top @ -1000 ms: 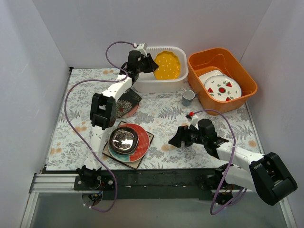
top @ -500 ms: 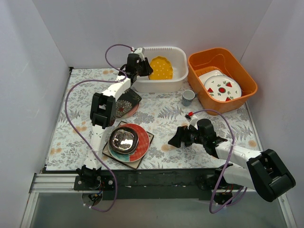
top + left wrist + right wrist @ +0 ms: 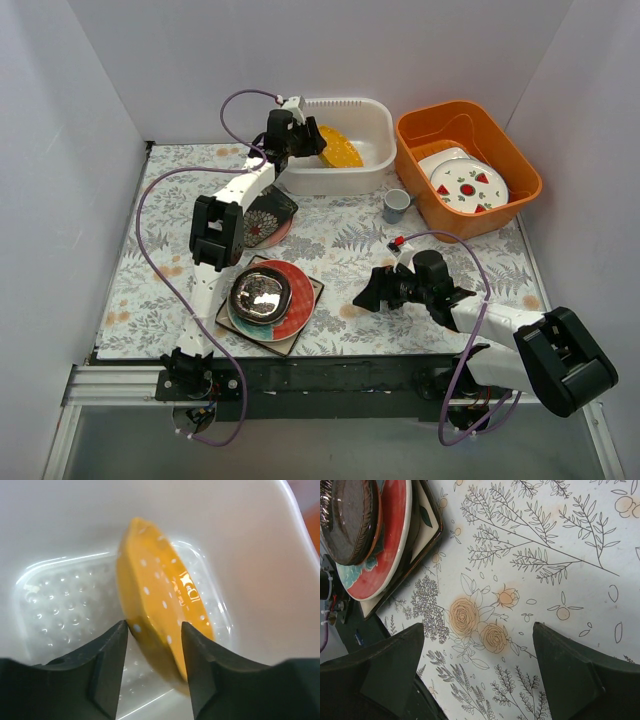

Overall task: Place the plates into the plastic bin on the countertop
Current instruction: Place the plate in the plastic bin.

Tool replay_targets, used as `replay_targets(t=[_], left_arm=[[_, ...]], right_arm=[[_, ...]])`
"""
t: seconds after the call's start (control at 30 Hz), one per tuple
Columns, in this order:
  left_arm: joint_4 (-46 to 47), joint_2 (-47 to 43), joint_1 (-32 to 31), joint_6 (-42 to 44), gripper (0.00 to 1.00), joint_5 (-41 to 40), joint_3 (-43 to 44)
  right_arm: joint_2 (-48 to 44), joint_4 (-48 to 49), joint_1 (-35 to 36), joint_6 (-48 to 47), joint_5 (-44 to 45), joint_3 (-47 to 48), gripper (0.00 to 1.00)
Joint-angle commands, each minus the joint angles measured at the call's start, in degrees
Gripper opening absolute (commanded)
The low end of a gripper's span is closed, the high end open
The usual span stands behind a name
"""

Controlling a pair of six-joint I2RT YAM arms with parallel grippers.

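Left gripper (image 3: pixel 300 141) reaches into the plastic bin (image 3: pixel 381 108) at the far centre, with the yellow dotted plate (image 3: pixel 340 150) between its jaws. One plate is in, the rest are out.

On the countertop (image 3: pixel 345 240), the bin holds only that yellow plate, tilted on edge over the bin floor. The wrist view has the jaws either side of its rim (image 3: pixel 159 605), and I cannot tell if they pinch it or stand just clear. Left to move: the near-left stack, dark brown plate (image 3: pixel 260 295) on red plate (image 3: pixel 296 312) on a square plate (image 3: pixel 314 285), and the black flowered square plate (image 3: pixel 266 222) mid-left by the arm. Right gripper (image 3: pixel 372 292) is spread wide and empty, low over bare countertop at near right. Judged early in the task.
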Motion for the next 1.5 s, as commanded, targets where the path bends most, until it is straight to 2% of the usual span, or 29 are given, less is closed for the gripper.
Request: replay_targets(t=[0.0, 0.33, 0.63, 0.8, 1.0, 1.47], left_arm=[[3.38, -2.05, -0.12, 0.63, 0.51, 0.91, 3.42], [1.98, -2.22, -0.12, 1.85, 0.73, 0.04, 3.16], [0.48, -2.49, -2.48, 8.35, 0.77, -6.20, 2.02], [0.31, -2.84, -5.30, 15.73, 0.86, -11.30, 1.66], [0.57, -5.12, -6.62, 16.89, 0.90, -14.55, 0.88], [0.57, -13.20, -6.62, 15.22, 0.91, -15.00, -3.60]], right_arm=[[0.57, 3.62, -0.25, 0.42, -1.33, 1.06, 0.96], [0.31, 3.53, -0.25, 0.42, -1.50, 1.15, 0.95], [0.57, 3.97, -0.25, 0.77, -1.94, 1.41, 0.95], [0.31, 3.88, -0.25, 0.68, -2.12, 1.33, 0.95], [-0.48, 3.62, -0.25, 0.59, -2.12, 1.41, 0.96], [-1.19, 3.79, -0.25, 0.86, -1.86, 1.15, 0.96]])
